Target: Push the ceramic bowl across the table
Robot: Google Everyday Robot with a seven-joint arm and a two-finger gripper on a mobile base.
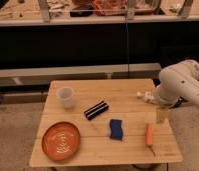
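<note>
Pincer (163, 116) hangs below the bent arm (180, 82) over the table (128, 95) (opening unclear); ceramic bowl (61, 140) well apart.

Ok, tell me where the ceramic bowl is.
The ceramic bowl sits lower left in the camera view, on the table's near corner, in front of the white cup; the pincer hangs over the table's right side, apart from it.

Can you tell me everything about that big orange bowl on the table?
The ceramic bowl is wide, shallow and round, orange-red with pale swirly rings inside. It looks empty and sits upright on the wooden table, at the near left corner in the picture. Nothing else touches it. The gripper hangs over the table's right side, well away from the bowl.
</note>
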